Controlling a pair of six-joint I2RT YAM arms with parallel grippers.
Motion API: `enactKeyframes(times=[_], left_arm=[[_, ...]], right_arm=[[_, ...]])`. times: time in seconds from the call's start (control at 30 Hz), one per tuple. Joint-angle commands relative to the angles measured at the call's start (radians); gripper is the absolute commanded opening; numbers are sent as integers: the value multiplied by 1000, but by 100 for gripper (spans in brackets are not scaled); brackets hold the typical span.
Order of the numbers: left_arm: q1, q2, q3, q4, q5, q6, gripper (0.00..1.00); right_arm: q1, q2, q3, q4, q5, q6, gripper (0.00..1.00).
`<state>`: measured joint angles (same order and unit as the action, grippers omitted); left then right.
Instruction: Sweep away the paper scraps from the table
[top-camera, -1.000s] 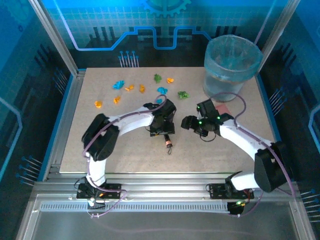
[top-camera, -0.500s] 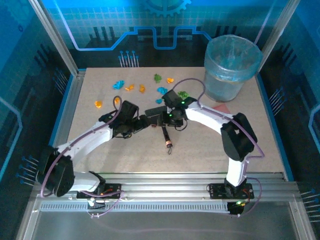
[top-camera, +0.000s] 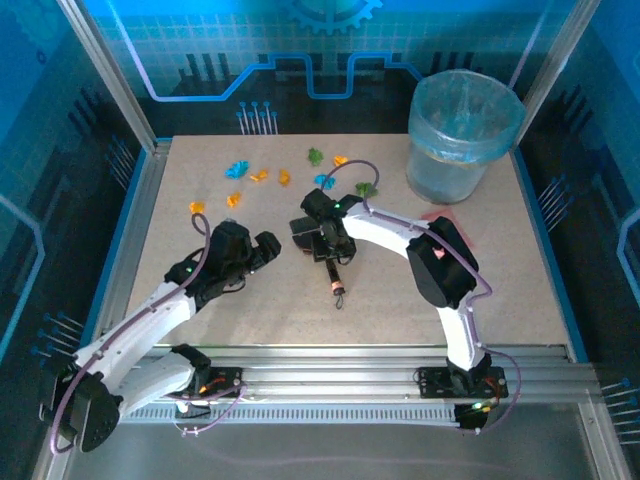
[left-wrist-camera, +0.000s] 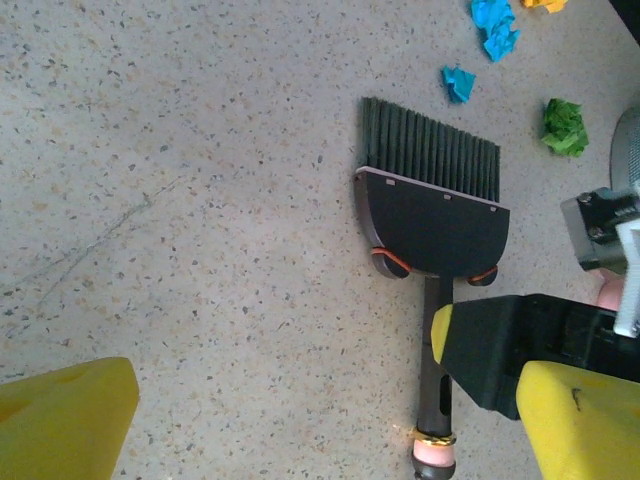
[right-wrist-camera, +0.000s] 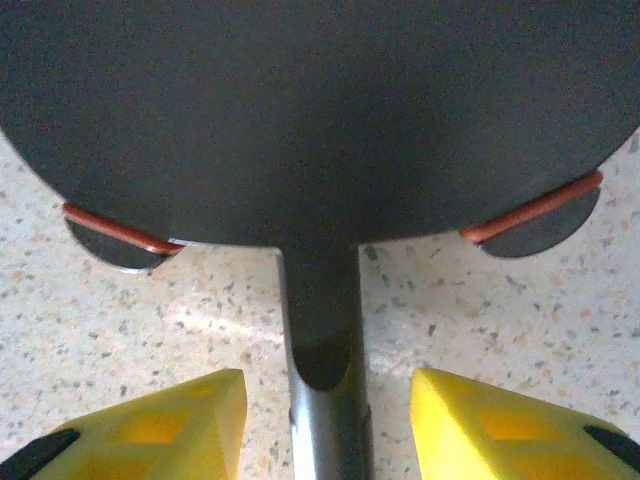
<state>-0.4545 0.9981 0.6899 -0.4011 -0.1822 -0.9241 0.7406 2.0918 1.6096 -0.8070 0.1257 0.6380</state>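
Observation:
Several orange, blue and green paper scraps (top-camera: 259, 176) lie across the far part of the table (top-camera: 400, 300). Four of them (left-wrist-camera: 458, 82) show beyond a black hand brush (left-wrist-camera: 435, 215) that lies flat, bristles toward the scraps. My right gripper (top-camera: 325, 245) hangs over the brush handle (right-wrist-camera: 325, 400). Its yellow fingers (right-wrist-camera: 160, 430) straddle the handle with a gap on each side, so it is open. My left gripper (top-camera: 265, 247) sits left of the brush, open wide, with nothing but bare table between its fingers (left-wrist-camera: 60, 420).
A translucent blue bin (top-camera: 463, 135) stands at the far right corner. A pink dustpan (top-camera: 440, 217) peeks out from behind the right arm. The right arm arcs across the middle of the table. A metal frame (top-camera: 130, 260) edges the board.
My left gripper opened wide and pulled back to the left. The right arm swung in from the right, and its jaws have narrowed around the handle.

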Motion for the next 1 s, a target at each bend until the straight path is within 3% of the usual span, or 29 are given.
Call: enactKeyframes(times=[0.0,0.47,0.77,0.97], left_arm=[[5,-34,-25,56,-15,23,99],[4,-121,-79,139,58,103,99],[4,-185,-99,131,84,117,99],[1,-238,-111,195,181,163,99]], right_arm=[[16,49,55,-65,47,-15,48],[45,106,80,-74,97,25,40],[60,28,-8,-39,100,85,22],[53,-92,-74,-13,26,135,13]])
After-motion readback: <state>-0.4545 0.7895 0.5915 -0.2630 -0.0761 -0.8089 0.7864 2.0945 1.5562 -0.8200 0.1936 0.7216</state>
